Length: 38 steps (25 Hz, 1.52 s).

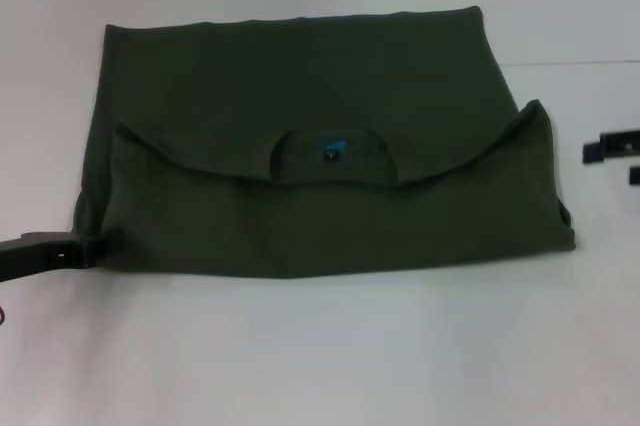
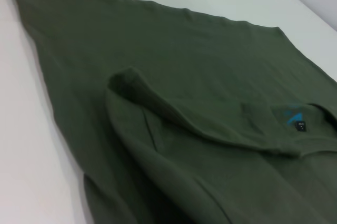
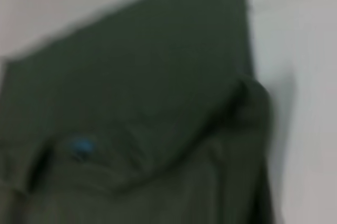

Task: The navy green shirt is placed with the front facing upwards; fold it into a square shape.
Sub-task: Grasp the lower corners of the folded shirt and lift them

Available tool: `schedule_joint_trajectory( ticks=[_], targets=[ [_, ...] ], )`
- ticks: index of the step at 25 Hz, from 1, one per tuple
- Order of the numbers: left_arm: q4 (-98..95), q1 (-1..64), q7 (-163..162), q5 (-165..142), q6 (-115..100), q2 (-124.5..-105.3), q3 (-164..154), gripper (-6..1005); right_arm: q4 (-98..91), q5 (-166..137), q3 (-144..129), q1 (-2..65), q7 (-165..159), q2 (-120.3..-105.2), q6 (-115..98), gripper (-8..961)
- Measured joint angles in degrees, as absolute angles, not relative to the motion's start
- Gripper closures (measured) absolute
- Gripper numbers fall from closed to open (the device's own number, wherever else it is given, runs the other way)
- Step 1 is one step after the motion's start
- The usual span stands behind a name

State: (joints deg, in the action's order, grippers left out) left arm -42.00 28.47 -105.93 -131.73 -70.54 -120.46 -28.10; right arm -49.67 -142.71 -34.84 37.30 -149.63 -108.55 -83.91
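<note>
The navy green shirt [image 1: 320, 96] is laid flat on the white surface, folded across so that its near half is doubled over the far half. The round collar [image 1: 333, 161] is seen at the centre, with a small black neck tag [image 1: 333, 151] printed in blue. The folded edge curves up towards 3 and 9 o'clock.

Folded navy green shirt [image 3: 158, 129] on white table [image 3: 300, 50].
</note>
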Motion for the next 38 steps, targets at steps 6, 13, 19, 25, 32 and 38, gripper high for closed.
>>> schedule_joint_trajectory(
  ticks=[6,13,19,25,32,38],
  targets=[
    [-42.00,28.48,-105.99,-131.68,-70.58,-120.41,-28.24,950,-47.15,-154.47,-34.92,43.17,-152.96,-109.97,-84.89,12],
    [-41.80,28.37,-105.76,-131.86,-70.57,-120.41,-28.23,950,-41.91,-154.51,-35.50,44.35,-152.48,-110.58,-81.68,23],
    [-41.59,28.31,-105.73,-131.79,-70.57,-120.48,-28.21,949,-40.57,-154.44,-35.71,44.69,-152.29,-111.76,-79.48,33],
    [-41.57,28.53,-105.77,-131.67,-70.57,-120.50,-28.44,949,-38.62,-154.43,-36.41,45.24,-151.82,-112.05,-78.05,44],
    [-41.57,28.58,-106.01,-131.66,-70.57,-120.50,-28.35,948,-37.97,-154.51,-36.97,45.35,-151.84,-112.12,-76.97,56],
    [-41.57,28.65,-106.02,-131.59,-70.58,-120.50,-28.30,948,-38.59,-154.87,-38.14,45.36,-151.39,-112.33,-76.81,107]
  ],
)
